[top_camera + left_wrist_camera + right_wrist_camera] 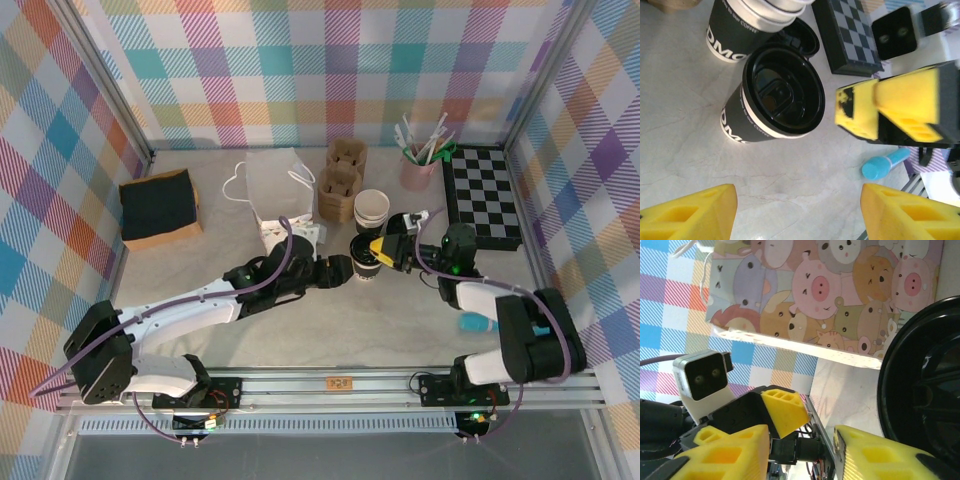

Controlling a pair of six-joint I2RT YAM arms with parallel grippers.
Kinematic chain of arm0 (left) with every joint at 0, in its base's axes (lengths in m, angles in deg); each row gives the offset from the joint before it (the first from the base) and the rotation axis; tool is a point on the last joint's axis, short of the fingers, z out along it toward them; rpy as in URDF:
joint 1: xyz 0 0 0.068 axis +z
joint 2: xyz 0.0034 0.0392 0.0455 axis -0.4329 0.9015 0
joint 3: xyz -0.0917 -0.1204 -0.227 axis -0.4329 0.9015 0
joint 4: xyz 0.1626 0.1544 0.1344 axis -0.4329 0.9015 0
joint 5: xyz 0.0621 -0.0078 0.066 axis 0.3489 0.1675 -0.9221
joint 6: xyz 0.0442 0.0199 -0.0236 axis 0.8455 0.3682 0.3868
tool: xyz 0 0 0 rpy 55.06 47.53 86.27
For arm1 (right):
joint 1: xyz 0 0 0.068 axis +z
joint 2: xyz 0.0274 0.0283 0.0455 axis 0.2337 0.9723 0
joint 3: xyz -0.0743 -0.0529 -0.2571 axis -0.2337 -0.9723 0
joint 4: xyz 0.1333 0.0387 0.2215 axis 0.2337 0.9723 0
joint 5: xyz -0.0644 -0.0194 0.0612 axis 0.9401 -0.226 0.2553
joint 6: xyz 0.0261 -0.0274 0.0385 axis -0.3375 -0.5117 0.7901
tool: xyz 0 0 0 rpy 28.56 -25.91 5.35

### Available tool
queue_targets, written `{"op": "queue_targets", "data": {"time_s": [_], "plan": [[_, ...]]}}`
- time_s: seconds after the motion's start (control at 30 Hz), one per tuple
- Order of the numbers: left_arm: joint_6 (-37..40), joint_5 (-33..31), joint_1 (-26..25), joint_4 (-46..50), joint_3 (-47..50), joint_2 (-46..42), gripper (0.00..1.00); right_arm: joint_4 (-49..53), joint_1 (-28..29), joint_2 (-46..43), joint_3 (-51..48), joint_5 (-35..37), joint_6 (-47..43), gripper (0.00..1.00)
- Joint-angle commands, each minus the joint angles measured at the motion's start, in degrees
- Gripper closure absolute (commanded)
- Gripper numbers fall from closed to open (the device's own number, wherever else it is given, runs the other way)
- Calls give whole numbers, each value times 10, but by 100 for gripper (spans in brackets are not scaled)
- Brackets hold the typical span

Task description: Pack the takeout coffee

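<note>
Top external: the takeout coffee [366, 257] stands upright on the bench [300, 335] near the middle of the frame, just below the stack of lidless cups [371, 210]. The left gripper [335, 270] sits just left of it and the right gripper [385, 250] just right of it, so the cup is flanked by both. The paper bag [272, 185] stands further up and to the left.

Left wrist: the takeout coffee [775, 100] fills the centre-left, with its black lid facing the camera. The left gripper [797, 220] is wide open and empty. Its yellow fingers [690, 215] are at the bottom corners, with the cup ahead of them and not yet between them. The right gripper [890, 115] hangs just beside the lid, on the right.

Right wrist: the right gripper [805, 455] is parted and holds nothing. The takeout coffee [925, 380] is at the right edge, outside the gap rather than inside it. The paper bag [830, 295], printed with cartoon animals, spans the top.

I judge the cup to be light and thin-walled, so it will dent under a hard squeeze, and the lid could pop off. Whether it holds liquid cannot be told. The dark body below the rim looks like the best place to grip, gently, with the cup kept upright
</note>
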Motion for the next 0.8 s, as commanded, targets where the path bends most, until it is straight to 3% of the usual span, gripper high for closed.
{"op": "queue_targets", "data": {"time_s": [0.0,0.1,0.27,0.4,0.77], "plan": [[19,-17,-11,14,-23,8,34,305,16,-117,64,46,-199,53],[16,-20,-11,10,-19,-1,34,559,33,-192,144,123,-339,47],[3,-27,-11,-31,20,-39,33,789,40,-190,251,252,-478,49],[-8,-21,-3,-108,89,-83,33,857,102,-150,306,355,-522,48],[-11,-46,3,-29,143,-160,33,924,254,-16,408,564,-547,47]]}}
